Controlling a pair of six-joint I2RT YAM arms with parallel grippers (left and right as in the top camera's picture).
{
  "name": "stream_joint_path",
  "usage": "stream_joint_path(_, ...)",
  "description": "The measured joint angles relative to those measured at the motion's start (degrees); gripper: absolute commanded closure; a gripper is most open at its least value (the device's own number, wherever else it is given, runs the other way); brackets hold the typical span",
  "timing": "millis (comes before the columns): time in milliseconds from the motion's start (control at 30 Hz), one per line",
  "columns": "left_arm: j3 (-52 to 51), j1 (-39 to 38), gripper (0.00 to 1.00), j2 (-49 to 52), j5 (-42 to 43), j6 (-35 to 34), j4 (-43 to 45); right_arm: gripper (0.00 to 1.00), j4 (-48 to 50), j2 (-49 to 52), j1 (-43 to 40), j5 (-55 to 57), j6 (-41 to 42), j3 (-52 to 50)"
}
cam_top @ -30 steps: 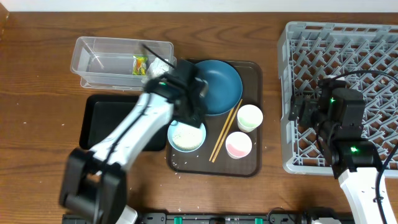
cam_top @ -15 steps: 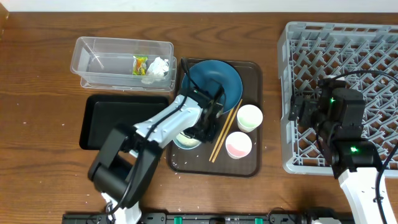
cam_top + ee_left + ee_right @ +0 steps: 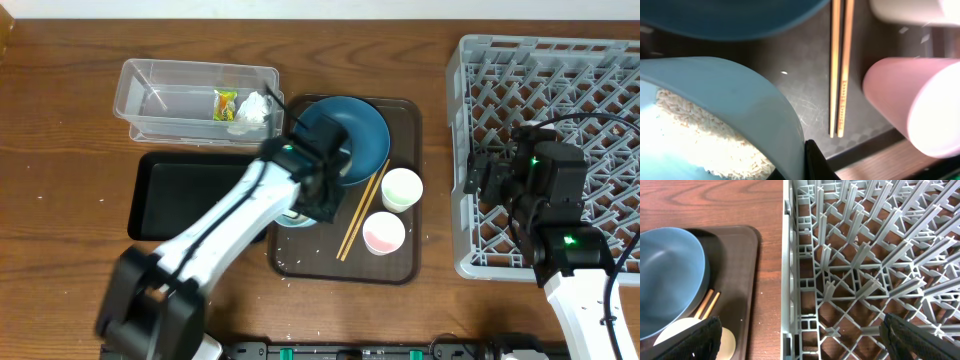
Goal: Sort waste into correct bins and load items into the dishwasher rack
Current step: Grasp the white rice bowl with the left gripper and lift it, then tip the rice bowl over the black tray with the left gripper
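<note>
Having left the tissue [image 3: 256,106] in the tub [image 3: 160,95], the left gripper [image 3: 316,203] meets the bowl [image 3: 725,95] at its rim on the tray [image 3: 400,268], grip unclear, so rice [image 3: 690,131] seems next; the right gripper [image 3: 800,340] hangs spread over the rack [image 3: 600,60].

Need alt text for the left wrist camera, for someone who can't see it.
Close-up of the light-blue bowl, holding white rice, filling the lower left. On the brown tray beside it lie wooden chopsticks, with the pink cup right and the blue plate along the top.
</note>
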Motion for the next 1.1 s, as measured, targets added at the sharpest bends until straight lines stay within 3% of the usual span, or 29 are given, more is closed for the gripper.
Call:
stream_joint_path(167,0.0,5.97,0.94,-5.38,0.44,0.0,-0.66,0.01,0.02,0.0,0.0,0.0,0.0,0.0)
stream_joint_path(300,0.0,13.92,0.94,-6.23,6.1,0.04,-1.51,0.01,0.0,0.0,0.0,-0.02,0.0,0.0)
stream_joint_path(533,-2.93,29.97,0.94,-6.21,24.98,5.88,-1.03,0.01,0.04,0.0,0.0,0.0,0.0,0.0)
stream_joint_path(800,-13.55,49.31,0.94,-5.73,48.35,16.37,-0.5,0.01,0.04,0.0,0.0,-0.02,0.0,0.0)
stream_joint_path(1100,-18.67,61.07,0.94,-0.42,69.18,19.08,0.61,0.01,0.2,0.0,0.0,0.0,0.0,0.0)
